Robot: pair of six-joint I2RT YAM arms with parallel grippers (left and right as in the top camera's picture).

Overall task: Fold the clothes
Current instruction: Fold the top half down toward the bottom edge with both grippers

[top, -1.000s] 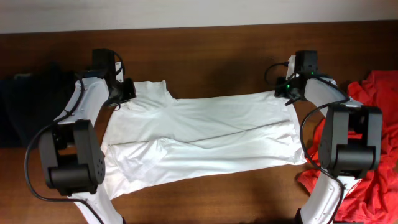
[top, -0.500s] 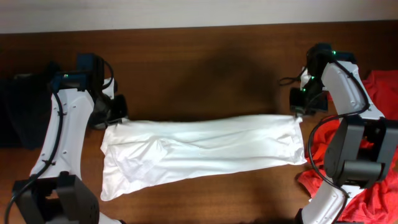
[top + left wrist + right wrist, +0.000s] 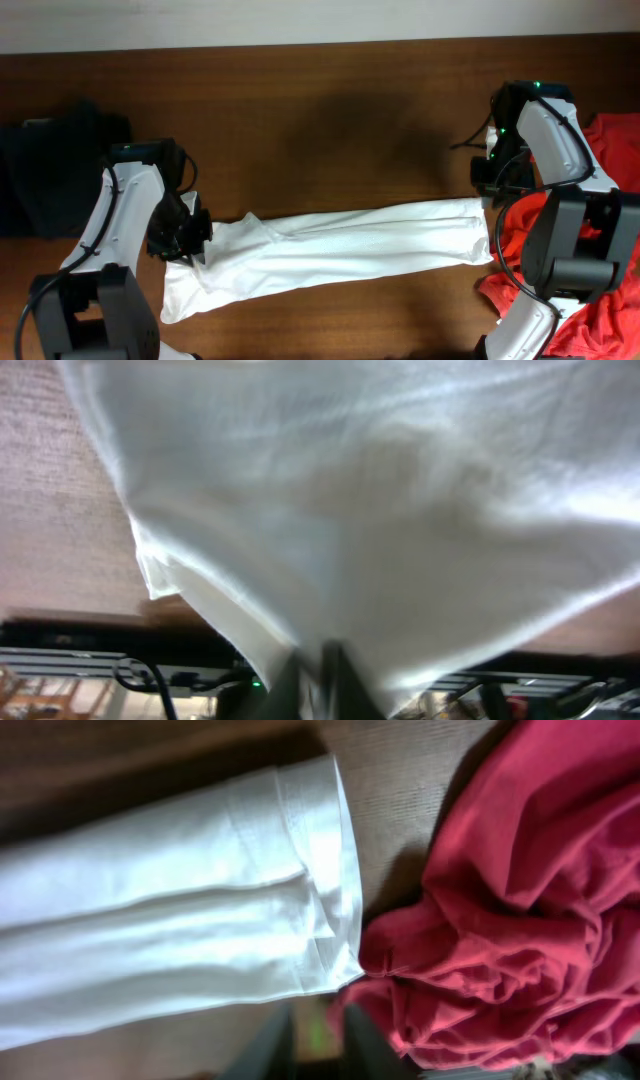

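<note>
Because the white shirt is light, limp and slack, lying as a folded band from eight to three o'clock on the table, its corners and hems should give the best hold. At eight o'clock the left gripper seems to be opening over its end; the right gripper hangs parted and empty at three.

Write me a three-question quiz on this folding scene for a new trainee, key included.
1. True or false: the red clothes lie at the robot's left side.
2. The white shirt lies as: A) a crumpled ball, B) a long band across the table, C) a stack of squares.
3. Which gripper's camera is draped with white cloth?
Key: 1. False; the red clothes are beside the right gripper. 2. B. 3. The left gripper.
</note>
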